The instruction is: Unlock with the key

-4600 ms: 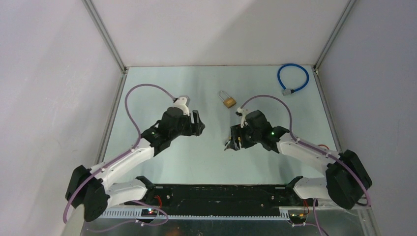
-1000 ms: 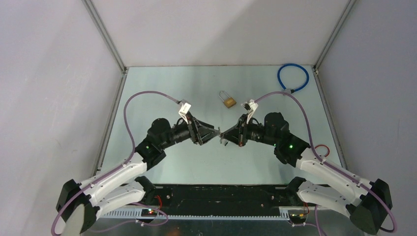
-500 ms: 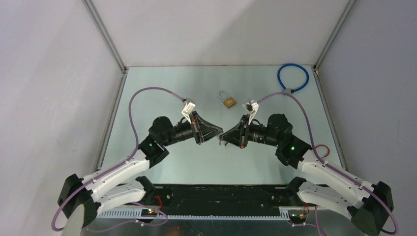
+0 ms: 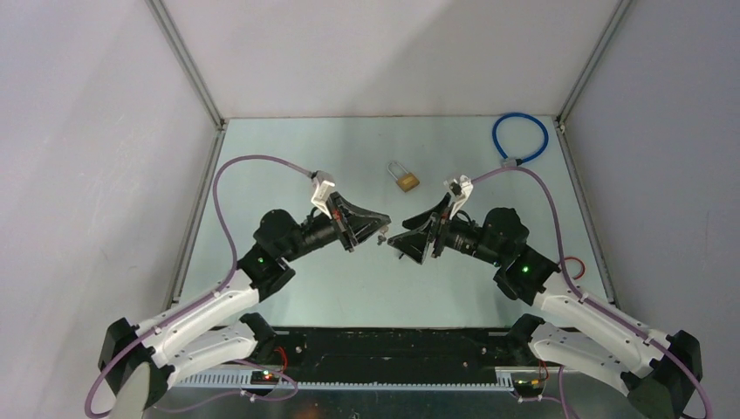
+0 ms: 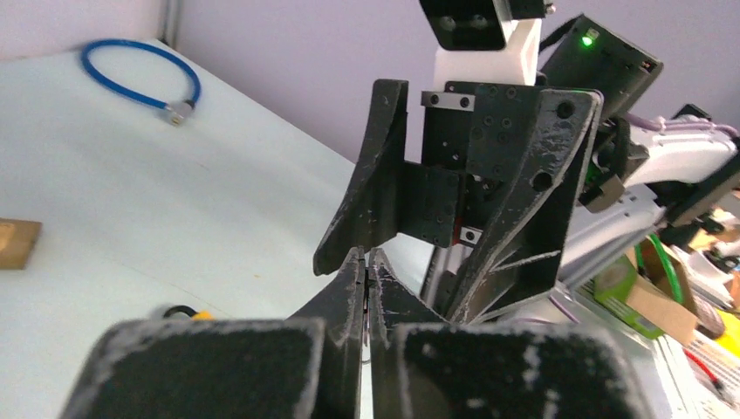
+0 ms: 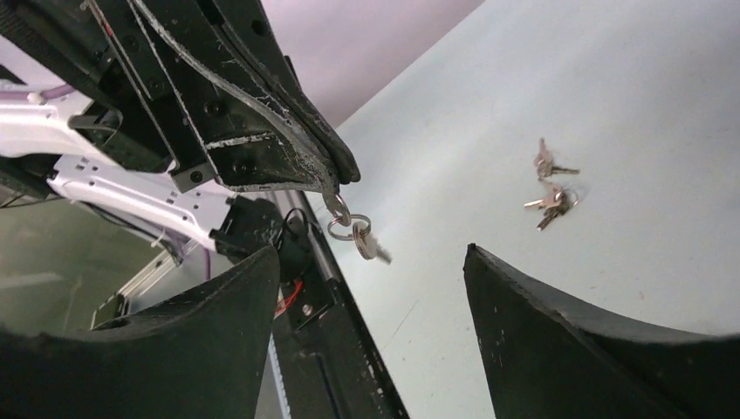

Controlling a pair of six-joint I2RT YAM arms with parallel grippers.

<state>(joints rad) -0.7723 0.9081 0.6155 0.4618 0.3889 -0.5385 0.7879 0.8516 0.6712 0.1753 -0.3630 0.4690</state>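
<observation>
The left gripper (image 5: 366,271) is seen with its fingers pressed together, pinching a small metal ring (image 6: 337,208) at the very tips. From that ring the key (image 6: 364,242) is hung, clear of the table (image 4: 288,166) and in mid-air between the two tools. The right gripper (image 4: 403,243) is held facing the left one, tip to tip and just beside it, with its fingers spread wide; nothing is gripped between them. In the right wrist view the key is framed in the gap between the two spread fingers, with neither finger seen to touch it. Both arms are reached in towards the middle of the table, wrists roughly level. The padlock (image 4: 406,181) is laid flat on the table beyond the grippers, near them but apart, with its shackle pointed to the far side; whether the shackle is latched cannot be told. Two small clusters of key-like items (image 6: 550,199) are noted lying on the table in the right wrist view. A blue cable (image 4: 520,138) is coiled in the far right corner, well apart from the rest.
</observation>
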